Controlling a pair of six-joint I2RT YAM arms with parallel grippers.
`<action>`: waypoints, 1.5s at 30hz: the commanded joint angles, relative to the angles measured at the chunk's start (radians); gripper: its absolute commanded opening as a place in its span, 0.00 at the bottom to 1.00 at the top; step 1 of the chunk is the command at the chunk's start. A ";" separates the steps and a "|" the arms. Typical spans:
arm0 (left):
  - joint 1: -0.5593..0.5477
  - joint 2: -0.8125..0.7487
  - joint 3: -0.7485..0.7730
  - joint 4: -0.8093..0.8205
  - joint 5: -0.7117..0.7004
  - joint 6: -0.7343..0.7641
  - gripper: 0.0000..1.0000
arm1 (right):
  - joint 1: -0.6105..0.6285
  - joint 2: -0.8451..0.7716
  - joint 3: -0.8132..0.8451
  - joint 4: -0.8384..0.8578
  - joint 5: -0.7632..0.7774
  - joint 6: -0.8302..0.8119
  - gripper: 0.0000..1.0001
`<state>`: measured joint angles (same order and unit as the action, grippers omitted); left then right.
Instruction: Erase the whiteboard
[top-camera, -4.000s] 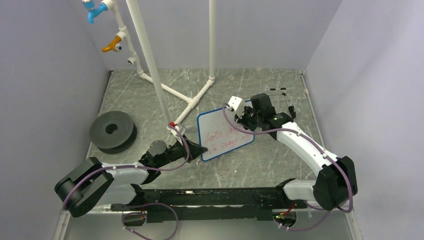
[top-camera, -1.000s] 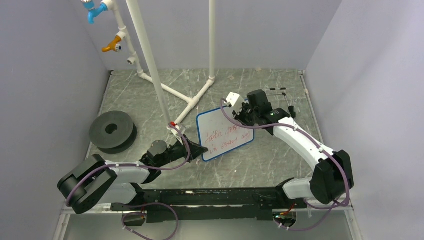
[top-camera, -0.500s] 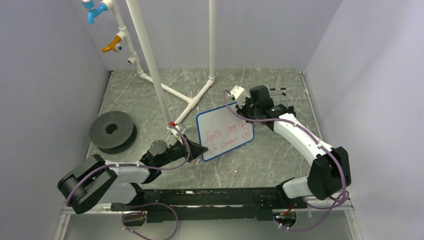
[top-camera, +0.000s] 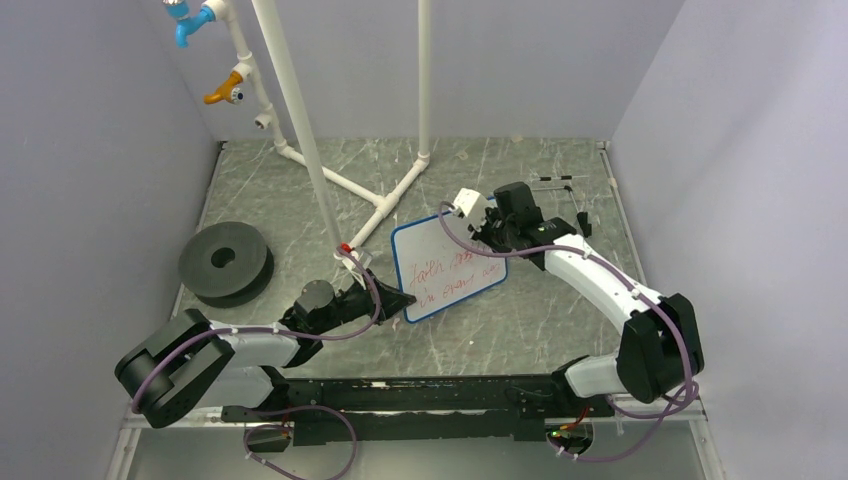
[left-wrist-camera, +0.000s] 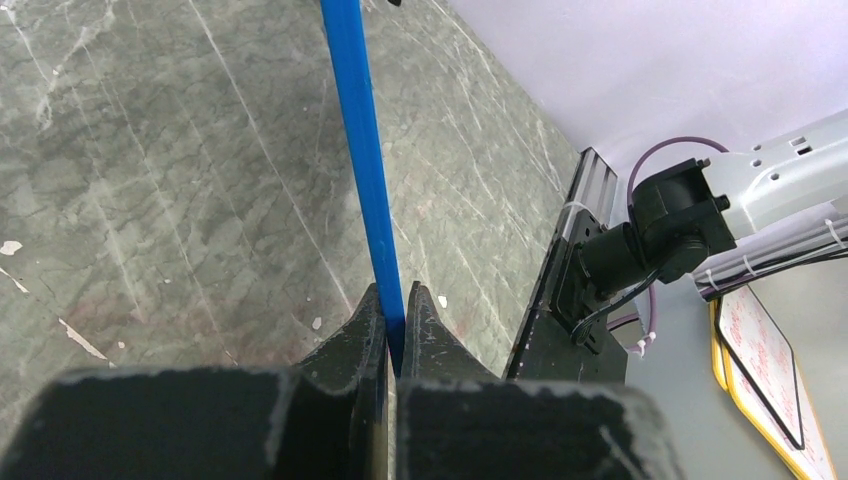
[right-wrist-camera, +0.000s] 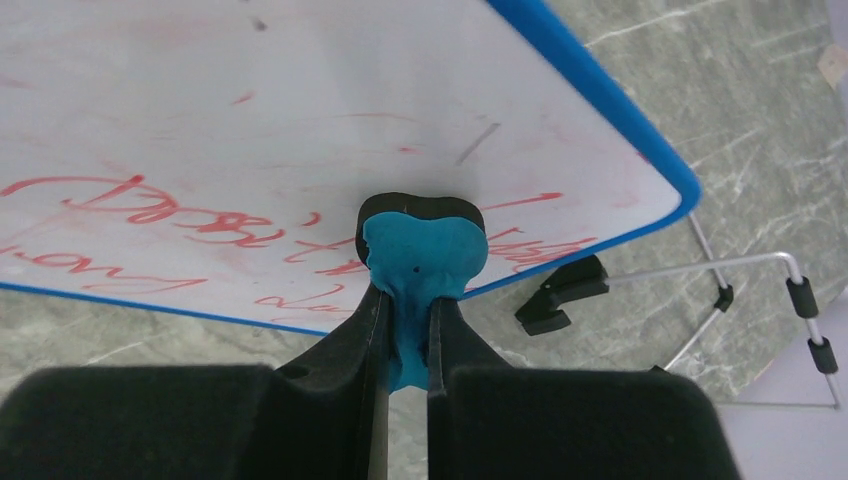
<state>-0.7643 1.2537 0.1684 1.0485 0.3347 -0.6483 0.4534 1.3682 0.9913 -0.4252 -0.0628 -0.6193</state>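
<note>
Whiteboard: the whiteboard (top-camera: 447, 268) sits just right of the middle of the top view, a white rectangle with a thin blue rim and rounded corners, turned so its long sides run from lower left to upper right.
Red writing: two lines of red writing (top-camera: 452, 272) cross the lower half of the board. In the right wrist view the strokes (right-wrist-camera: 180, 215) are smeared in places, and the words cannot be read.
Left gripper: the left gripper (top-camera: 402, 300) is clenched on the board's blue rim at its lower left corner. In the left wrist view the rim (left-wrist-camera: 362, 150) shows edge-on as a blue strip running up from between the closed fingers (left-wrist-camera: 372, 325).
Right gripper: the right gripper (top-camera: 487, 238) reaches in at the board's right end, grasping an eraser.
Eraser: the eraser (right-wrist-camera: 422, 250) is blue with a black pad, pinched between the right fingers (right-wrist-camera: 352, 340). Its pad lies against the white face over the end of the upper written line, near the blue rim.
Wire stand: a thin wire stand (right-wrist-camera: 700, 290) with black tips lies on the tabletop just beyond the board's right corner.
Tabletop: the tabletop (top-camera: 520, 330) is grey-green and marbled.
Pipe frame: a white pipe frame (top-camera: 300, 130) rises in the upper left, its foot near the board's upper left corner. Blue and orange fittings (top-camera: 225, 92) hang on it.
Black ring: a thick black ring (top-camera: 226, 262) lies flat at the left, well apart from the board.
</note>
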 joint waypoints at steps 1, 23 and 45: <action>-0.023 -0.019 0.030 0.094 0.148 0.063 0.00 | 0.045 -0.011 -0.001 -0.062 -0.151 -0.025 0.00; -0.023 -0.010 0.026 0.113 0.160 0.063 0.00 | -0.016 -0.021 -0.039 -0.087 -0.201 -0.087 0.00; -0.021 -0.036 0.019 0.087 0.158 0.073 0.00 | -0.094 0.042 -0.014 -0.096 -0.146 -0.078 0.00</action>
<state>-0.7643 1.2381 0.1684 1.0355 0.3428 -0.6186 0.3405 1.4067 1.0672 -0.5053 -0.1905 -0.6407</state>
